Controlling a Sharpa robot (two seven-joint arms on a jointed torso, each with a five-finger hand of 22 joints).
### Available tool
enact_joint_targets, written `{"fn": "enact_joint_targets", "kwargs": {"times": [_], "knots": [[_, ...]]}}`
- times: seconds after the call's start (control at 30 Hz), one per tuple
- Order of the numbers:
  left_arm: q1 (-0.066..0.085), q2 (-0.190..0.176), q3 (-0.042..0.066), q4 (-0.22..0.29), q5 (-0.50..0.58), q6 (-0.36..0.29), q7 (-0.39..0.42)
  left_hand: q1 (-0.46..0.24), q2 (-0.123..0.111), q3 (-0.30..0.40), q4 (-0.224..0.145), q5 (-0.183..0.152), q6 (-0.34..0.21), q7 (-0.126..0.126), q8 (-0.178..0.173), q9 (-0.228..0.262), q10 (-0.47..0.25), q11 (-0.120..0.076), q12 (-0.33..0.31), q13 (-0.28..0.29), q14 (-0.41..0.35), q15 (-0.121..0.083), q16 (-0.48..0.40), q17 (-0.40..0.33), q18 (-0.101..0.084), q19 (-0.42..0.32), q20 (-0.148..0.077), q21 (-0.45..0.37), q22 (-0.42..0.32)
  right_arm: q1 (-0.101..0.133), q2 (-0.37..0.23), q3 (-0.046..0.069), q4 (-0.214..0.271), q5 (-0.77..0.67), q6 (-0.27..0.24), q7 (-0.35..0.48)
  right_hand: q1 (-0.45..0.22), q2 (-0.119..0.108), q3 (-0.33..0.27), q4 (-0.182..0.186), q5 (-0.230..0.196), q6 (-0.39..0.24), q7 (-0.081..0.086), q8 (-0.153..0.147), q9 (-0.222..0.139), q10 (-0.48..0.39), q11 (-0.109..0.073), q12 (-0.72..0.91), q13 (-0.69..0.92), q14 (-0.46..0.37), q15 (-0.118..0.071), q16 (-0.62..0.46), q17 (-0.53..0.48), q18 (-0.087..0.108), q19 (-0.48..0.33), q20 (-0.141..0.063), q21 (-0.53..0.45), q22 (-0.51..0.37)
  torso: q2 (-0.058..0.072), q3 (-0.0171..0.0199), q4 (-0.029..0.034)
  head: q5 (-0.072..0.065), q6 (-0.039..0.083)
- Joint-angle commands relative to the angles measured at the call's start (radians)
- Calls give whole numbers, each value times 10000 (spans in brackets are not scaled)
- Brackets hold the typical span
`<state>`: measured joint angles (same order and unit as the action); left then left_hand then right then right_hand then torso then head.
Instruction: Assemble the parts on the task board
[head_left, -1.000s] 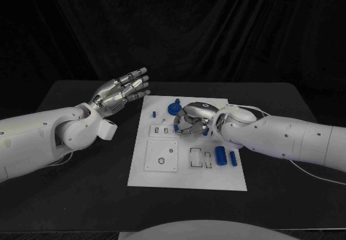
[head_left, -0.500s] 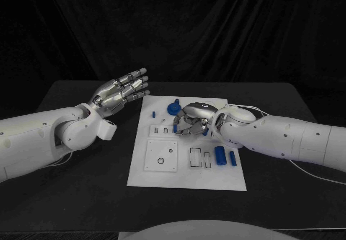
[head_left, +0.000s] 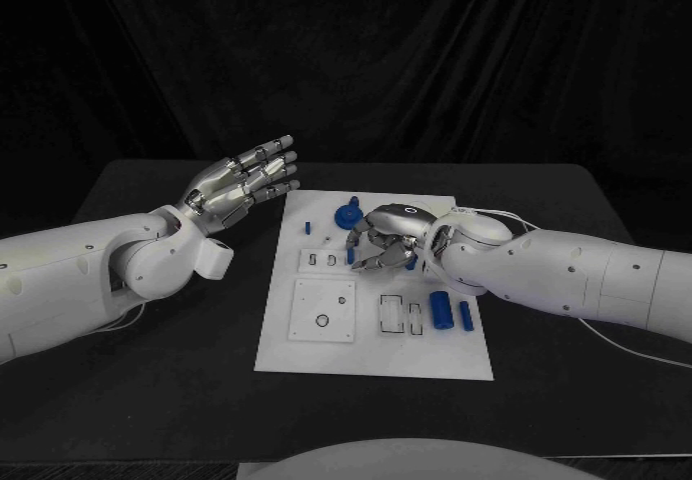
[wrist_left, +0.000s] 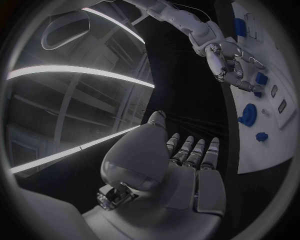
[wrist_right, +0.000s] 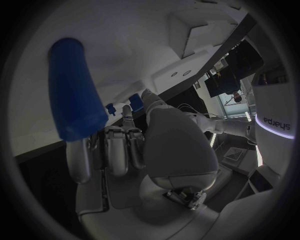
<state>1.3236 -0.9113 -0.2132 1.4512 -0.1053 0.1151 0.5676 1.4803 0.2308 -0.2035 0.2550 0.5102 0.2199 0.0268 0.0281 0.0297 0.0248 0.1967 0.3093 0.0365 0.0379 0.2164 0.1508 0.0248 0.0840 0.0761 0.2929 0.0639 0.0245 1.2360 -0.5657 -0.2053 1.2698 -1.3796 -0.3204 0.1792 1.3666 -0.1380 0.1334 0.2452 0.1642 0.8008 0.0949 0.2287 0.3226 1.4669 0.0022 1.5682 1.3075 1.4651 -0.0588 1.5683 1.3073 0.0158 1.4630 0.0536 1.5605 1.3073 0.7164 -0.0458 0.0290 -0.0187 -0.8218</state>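
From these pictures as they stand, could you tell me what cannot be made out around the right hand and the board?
- Head view: whether the right hand holds a part; its curled fingers hide what is beneath.
- Head view: the task board surface under that hand, covered by hand and wrist.
- Head view: the small slots by the blue pegs, too small to read.
- Right wrist view: the blue part looms close; its contact with the fingers is unclear.

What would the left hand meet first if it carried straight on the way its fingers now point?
Probably nothing. The left hand hovers open beside the task board, fingers aimed forward and somewhat down towards the table's far edge; that line looks free, though depth is uncertain.
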Motion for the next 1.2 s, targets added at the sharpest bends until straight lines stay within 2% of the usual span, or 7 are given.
{"fn": "enact_joint_targets", "kwargs": {"times": [0.03,0.43,0.77,0.8,0.9,1.03,1.2], "knots": [[-20,13,11,12,29,76,135,96,-8,67,12,60,65,10,40,15,29,48,29,10,-23,48,23,9,-180,-64,17,-35,-6,-27,-53,5,6,-61,-455,88,25,-179,-43,226,-227,-688,7,-313,-249,1039,22,26,2633,1057,44,25,2635,-111,984,27,-51,2574,4,-2,4,-9,21],[-19,-205,13,144,-1095,-1076,385,323,-480,-7,121,-432,435,339,91,54,949,657,2877,278,1238,244,2149,273,142,1434,-15,1051,389,645,-1057,5,975,-69,-2383,883,-868,-865,-912,520,-1138,-1511,-50,-545,-832,1039,-25,26,2633,1057,-3,25,2635,-111,983,-12,-52,2574,-14,7,-19,67,135],[223,-322,21,255,-3554,-3186,203,52,-661,-426,248,-1850,4619,1596,2111,697,4329,406,6765,1480,5859,-302,6880,1506,775,6888,-232,4438,1736,1833,-2612,4,2449,189,-2944,1262,-1439,-523,-2826,532,-1120,-1396,-8,-374,-1003,1039,0,26,2633,1057,9,25,2635,-117,994,-12,-34,2581,-50,66,-44,173,347],[281,-315,22,263,-4033,-3342,-25,-507,-661,-748,345,-2393,5541,1714,2918,968,5678,-342,8181,2280,7192,-903,8682,2415,1003,8188,-595,5607,2332,1898,-2739,3,2526,291,-2968,1285,-1550,-152,-2511,528,-1118,-1121,-7,-204,-986,1039,0,26,2633,1057,11,25,2635,-134,1029,-7,23,2603,-57,67,-48,182,373],[647,-234,24,239,-6158,-3291,-1227,-1369,-498,-1226,197,-3006,5990,1419,3602,1216,7187,-859,10080,4479,8255,-1426,11210,4643,941,8983,-1129,7349,3420,2049,-3130,3,2723,810,-2905,1301,-2009,631,-2211,443,-1101,-865,55,-21,-1032,1039,45,26,2633,1057,51,25,2635,-158,1078,24,103,2635,-104,95,-60,240,448],[1245,49,26,150,-8369,-2045,-3323,-3019,-349,-2173,220,-4508,6302,1031,4263,1716,15460,-1119,12615,15343,15329,-1776,14200,15460,21,11376,-1705,13097,10752,2127,-3432,2,2785,1326,-2660,1066,-2227,1074,-2188,478,-1015,-762,108,59,-1122,1039,94,26,2633,1057,90,25,2635,-158,1078,62,103,2635,-163,148,-94,274,581],[2006,631,28,-90,-9293,232,-5726,-3699,-116,-2493,349,-4399,7395,719,4157,1995,15460,-1570,12615,15343,15329,-2165,14200,15460,-505,13670,-1833,14653,14058,2098,-3513,1,2691,1532,-2176,677,-2301,1298,-2229,467,-951,-669,113,120,-1174,1039,102,26,2633,1057,100,25,2635,-158,1078,76,103,2635,-297,230,-184,282,685]]}}
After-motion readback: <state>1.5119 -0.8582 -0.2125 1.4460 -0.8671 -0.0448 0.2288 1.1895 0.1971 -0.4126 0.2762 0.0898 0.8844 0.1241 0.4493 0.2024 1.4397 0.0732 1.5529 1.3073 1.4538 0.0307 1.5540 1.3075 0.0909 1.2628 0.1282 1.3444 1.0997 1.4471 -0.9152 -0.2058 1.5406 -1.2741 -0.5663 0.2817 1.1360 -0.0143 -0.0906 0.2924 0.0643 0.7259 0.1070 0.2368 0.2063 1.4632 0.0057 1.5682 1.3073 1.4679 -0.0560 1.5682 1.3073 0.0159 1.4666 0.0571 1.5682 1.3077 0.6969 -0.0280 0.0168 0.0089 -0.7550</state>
